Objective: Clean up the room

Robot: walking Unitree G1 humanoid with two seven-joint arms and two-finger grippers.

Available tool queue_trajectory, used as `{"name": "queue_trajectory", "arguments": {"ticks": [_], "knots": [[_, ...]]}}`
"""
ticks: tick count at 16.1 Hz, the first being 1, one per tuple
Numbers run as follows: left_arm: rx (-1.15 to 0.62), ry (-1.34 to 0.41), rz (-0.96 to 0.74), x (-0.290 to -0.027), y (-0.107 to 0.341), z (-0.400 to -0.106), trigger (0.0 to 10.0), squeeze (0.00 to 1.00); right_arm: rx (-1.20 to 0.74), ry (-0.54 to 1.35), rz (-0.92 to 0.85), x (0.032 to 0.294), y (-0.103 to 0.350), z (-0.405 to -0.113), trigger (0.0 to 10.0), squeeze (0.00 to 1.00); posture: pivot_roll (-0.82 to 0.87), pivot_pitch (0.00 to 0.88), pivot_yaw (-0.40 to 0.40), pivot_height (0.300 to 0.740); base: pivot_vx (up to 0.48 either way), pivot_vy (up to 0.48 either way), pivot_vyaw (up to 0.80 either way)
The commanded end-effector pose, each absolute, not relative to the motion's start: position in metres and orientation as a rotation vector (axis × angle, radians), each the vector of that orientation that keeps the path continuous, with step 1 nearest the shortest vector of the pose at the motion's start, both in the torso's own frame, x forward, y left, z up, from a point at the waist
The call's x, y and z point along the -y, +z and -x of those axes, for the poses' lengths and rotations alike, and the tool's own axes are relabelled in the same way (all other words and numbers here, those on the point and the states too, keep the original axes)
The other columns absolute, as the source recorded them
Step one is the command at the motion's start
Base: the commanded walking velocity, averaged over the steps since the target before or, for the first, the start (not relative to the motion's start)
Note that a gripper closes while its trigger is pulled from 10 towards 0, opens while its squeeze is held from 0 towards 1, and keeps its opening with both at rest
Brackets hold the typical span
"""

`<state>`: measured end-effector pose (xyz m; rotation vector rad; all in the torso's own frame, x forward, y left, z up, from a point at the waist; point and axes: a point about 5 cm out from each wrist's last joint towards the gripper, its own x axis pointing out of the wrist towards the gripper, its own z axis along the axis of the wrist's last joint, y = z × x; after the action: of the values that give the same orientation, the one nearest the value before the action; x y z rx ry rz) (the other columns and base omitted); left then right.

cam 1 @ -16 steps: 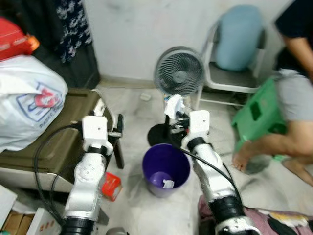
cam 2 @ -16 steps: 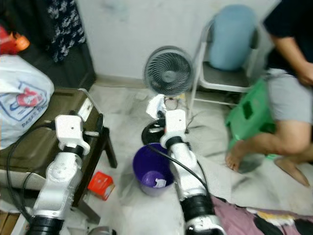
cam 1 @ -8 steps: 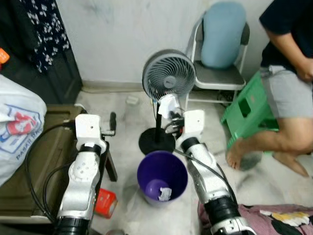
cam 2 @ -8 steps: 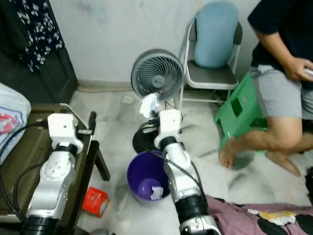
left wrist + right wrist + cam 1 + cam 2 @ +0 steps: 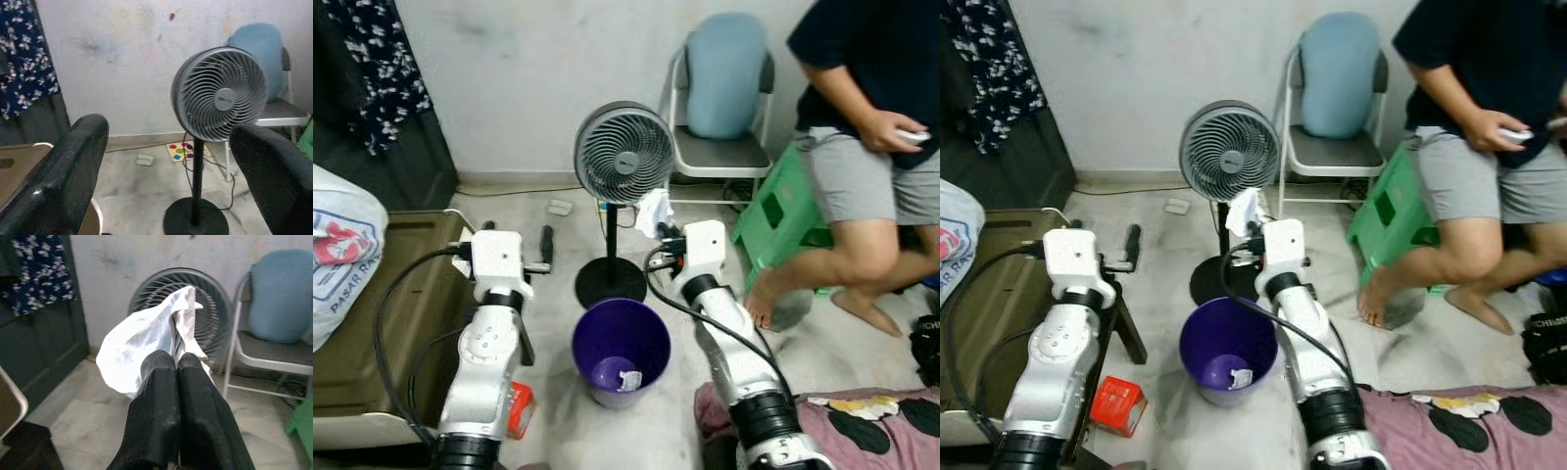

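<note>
The robot has turned a little to its right in the last second: the white bag slides off to the edge and the person on the green stool (image 5: 781, 210) comes fuller into view, while the purple bin (image 5: 620, 349) settles squarely between the two arms. That matters, because the right gripper (image 5: 168, 367) still has its jaws clenched on a crumpled white wrapper (image 5: 151, 335), held up beyond the bin's far rim, close in front of the standing fan (image 5: 619, 159). The bin already has a scrap of paper in its bottom. I'd say the wrapper needs to come back over the opening before it is let go. The left gripper (image 5: 171, 161) hangs with jaws released and nothing between them. A small red box (image 5: 1116, 403) lies on the floor beside the left arm.
</note>
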<state>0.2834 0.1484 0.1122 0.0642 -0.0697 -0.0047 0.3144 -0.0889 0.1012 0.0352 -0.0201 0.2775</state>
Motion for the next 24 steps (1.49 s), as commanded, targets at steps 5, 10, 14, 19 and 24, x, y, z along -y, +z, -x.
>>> {"name": "queue_trajectory", "arguments": {"ticks": [5,10,14,19,24], "knots": [[0.073,-0.012,-0.063,-0.1474,0.1136,-0.284,10.0,0.0,0.009,0.263,-0.037,0.0904,0.1006,-0.3163,10.0,0.0,0.05,0.0,-0.026,0.74,0.048,0.419,0.0],[0.076,-0.018,-0.063,-0.1462,0.1137,-0.2842,10.0,0.0,0.009,0.26,-0.037,0.0907,0.1007,-0.3169,10.0,0.0,0.05,0.0,-0.026,0.74,0.0,0.42,0.0],[0.083,-0.013,-0.064,-0.1454,0.115,-0.2847,10.0,0.0,0.004,0.261,-0.037,0.0904,0.1003,-0.3175,10.0,0.0,0.05,0.0,-0.026,0.74,0.0,0.109,0.0],[0.088,-0.043,-0.04,-0.1427,0.1162,-0.2842,10.0,0.0,0.001,0.261,-0.038,0.0906,0.0996,-0.3179,10.0,0.0,0.05,0.0,-0.025,0.74,0.0,0.0,0.0],[0.112,-0.085,-0.028,-0.1401,0.1189,-0.2821,10.0,0.0,-0.003,0.256,-0.045,0.0911,0.0991,-0.3184,10.0,0.0,0.05,0.0,-0.025,0.74,0.239,0.0,0.0]]}}
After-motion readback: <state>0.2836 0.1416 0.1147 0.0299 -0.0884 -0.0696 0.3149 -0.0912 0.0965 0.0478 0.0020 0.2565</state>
